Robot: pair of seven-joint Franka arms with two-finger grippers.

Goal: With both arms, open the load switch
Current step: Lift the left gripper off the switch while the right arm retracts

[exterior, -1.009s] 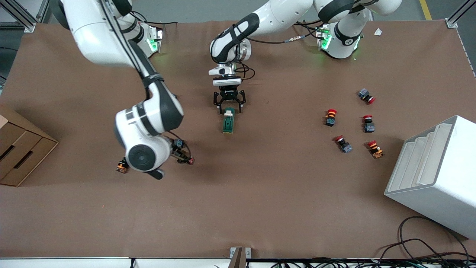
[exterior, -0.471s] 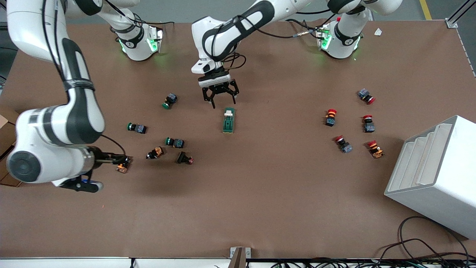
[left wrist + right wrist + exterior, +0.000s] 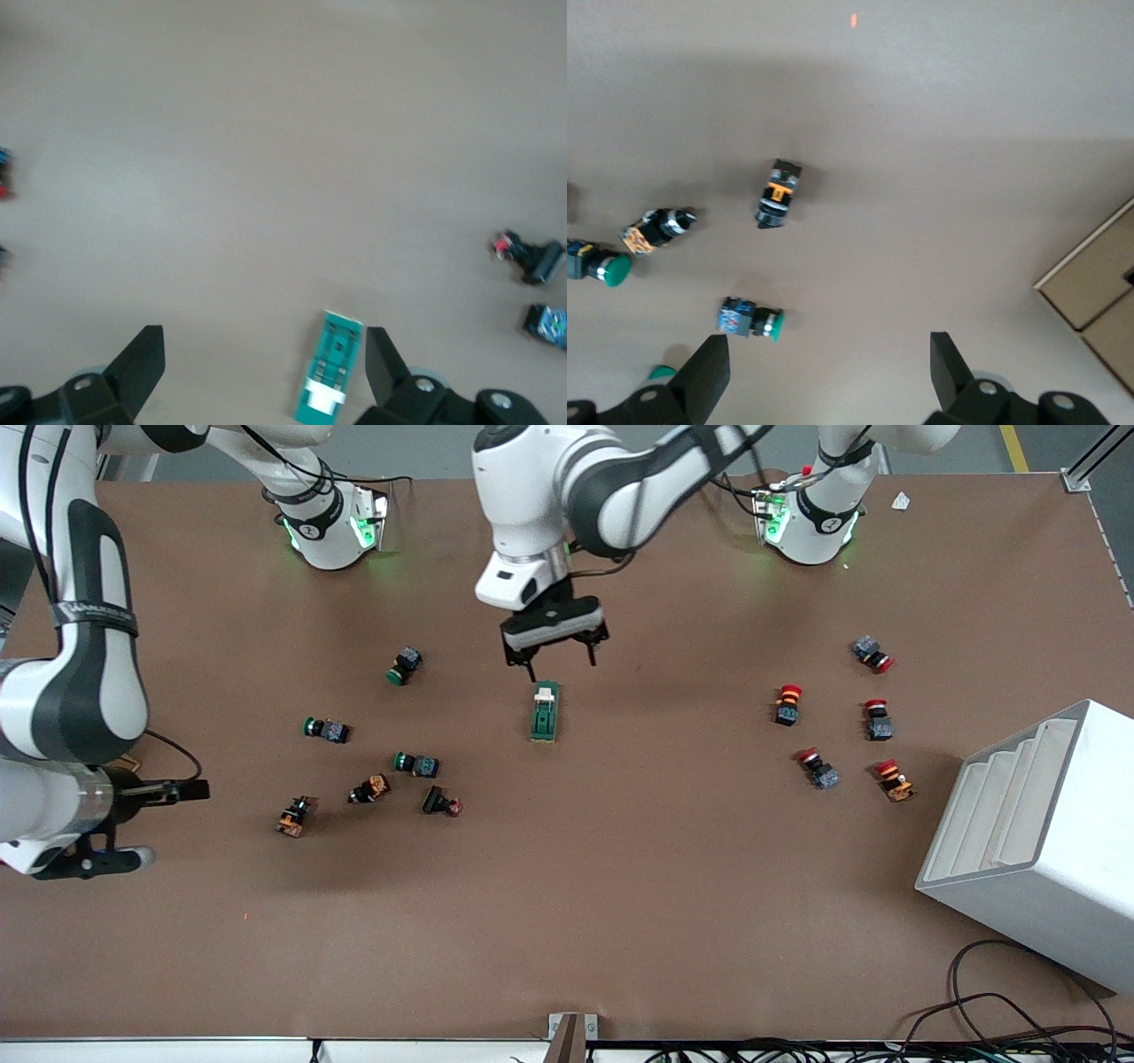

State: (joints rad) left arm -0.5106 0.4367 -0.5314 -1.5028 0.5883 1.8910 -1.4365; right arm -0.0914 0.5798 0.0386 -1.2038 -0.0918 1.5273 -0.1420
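Neither end effector holds anything — load switch [image 3: 544,711] lies free on the table [image 3: 620,886], apparently opened. Left end effector [image 3: 556,657] spread above it; right end effector [image 3: 829,372] spread, moving away.

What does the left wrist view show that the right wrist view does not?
Only the left wrist view shows the load switch, lying flat on the table between the open fingers of the left gripper, which is empty. Only the right wrist view shows the cardboard box at the right arm's end of the table, an orange-trimmed button, and the open, empty right gripper. Both show the brown table and scattered small push-buttons.
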